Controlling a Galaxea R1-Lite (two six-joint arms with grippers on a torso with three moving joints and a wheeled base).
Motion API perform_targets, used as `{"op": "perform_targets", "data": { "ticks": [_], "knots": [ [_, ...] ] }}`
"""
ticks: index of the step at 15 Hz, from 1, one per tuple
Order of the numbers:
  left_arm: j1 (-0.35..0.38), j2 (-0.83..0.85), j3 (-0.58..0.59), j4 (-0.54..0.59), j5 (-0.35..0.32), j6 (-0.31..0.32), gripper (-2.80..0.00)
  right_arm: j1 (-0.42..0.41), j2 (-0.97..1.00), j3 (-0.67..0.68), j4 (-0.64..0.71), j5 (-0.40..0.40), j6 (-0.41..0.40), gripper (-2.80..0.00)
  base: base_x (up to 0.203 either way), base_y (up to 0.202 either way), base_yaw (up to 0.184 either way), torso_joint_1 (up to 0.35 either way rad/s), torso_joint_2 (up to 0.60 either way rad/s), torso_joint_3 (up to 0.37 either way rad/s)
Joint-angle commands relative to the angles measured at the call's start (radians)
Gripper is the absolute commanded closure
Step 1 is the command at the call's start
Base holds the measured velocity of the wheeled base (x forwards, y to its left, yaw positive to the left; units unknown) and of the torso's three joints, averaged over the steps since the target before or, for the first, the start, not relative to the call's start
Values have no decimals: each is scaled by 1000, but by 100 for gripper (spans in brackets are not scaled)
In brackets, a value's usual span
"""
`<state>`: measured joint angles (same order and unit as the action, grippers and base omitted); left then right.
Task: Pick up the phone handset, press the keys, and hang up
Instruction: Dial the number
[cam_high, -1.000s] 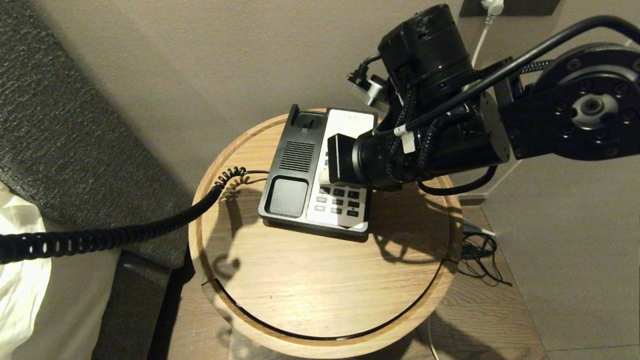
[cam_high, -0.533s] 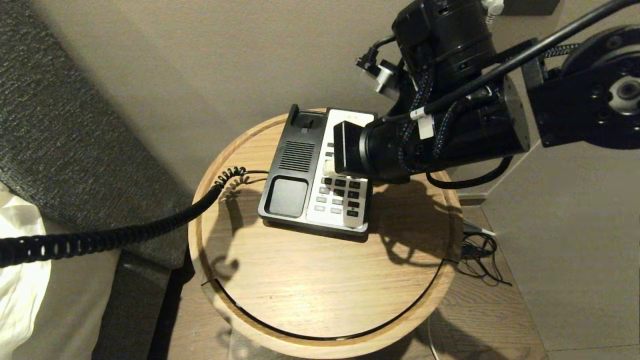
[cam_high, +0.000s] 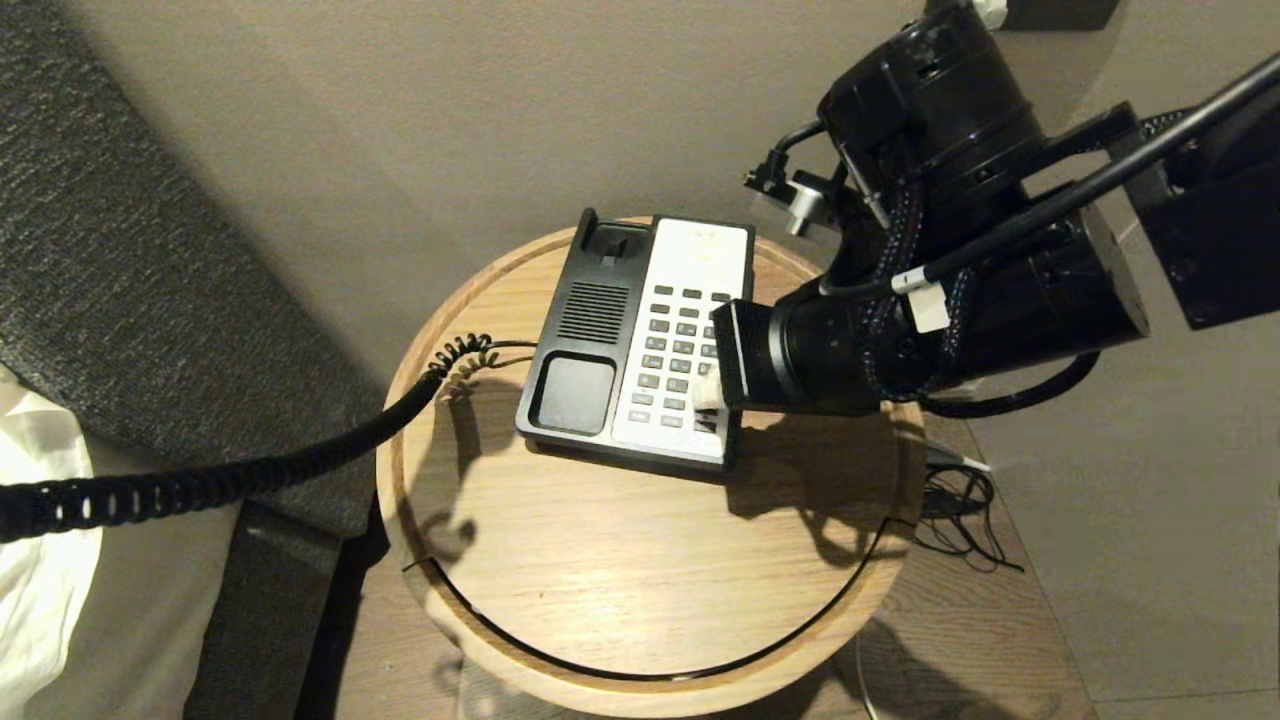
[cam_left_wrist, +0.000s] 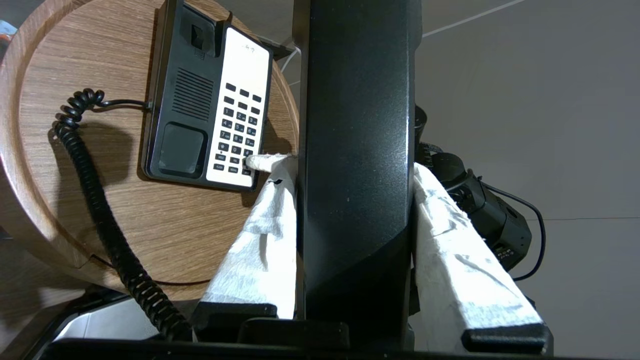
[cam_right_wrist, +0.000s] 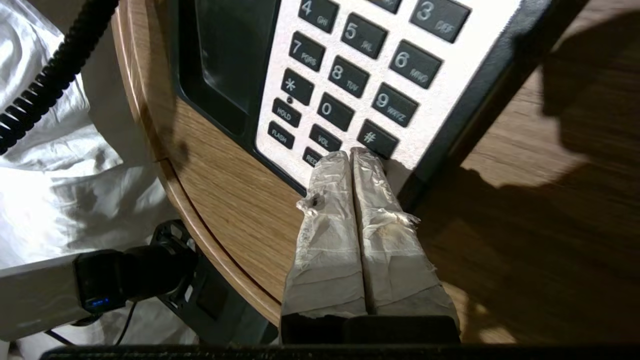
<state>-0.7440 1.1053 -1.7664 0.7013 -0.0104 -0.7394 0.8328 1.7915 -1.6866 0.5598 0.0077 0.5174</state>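
The round wooden table (cam_high: 640, 570) has a raised rim and carries one thing — the black-and-white phone base (cam_high: 640, 350), set toward twelve o'clock on the top, its cradle bare. A black coiled cord (cam_high: 250, 470) leaves the base at nine o'clock and runs off over the table's edge. The phone handset (cam_left_wrist: 357, 150) is off the base: a long glossy black bar with a smooth face, clamped between the two white-wrapped fingers (cam_left_wrist: 260, 240) of the left gripper (cam_left_wrist: 352, 165), out past the table's nine o'clock side. The right gripper (cam_right_wrist: 352, 157) has its wrapped fingers pressed together, tips on the bottom key row at the # key (cam_right_wrist: 377, 138).
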Motion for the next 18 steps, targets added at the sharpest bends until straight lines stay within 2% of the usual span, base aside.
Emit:
{"op": "perform_targets", "data": {
  "ticks": [1, 18],
  "knots": [
    [0, -5, 3, 4, 0, -5, 0, 0, -9, -1, 6, 1, 3, 0, 0, 0, 0, 0, 0, 0],
    [3, -16, 27, 1, 0, -5, 0, 0, 6, 16, 25, 2, -4, 0, 0, 0, 0, 0, 0, 0]
  ]
}}
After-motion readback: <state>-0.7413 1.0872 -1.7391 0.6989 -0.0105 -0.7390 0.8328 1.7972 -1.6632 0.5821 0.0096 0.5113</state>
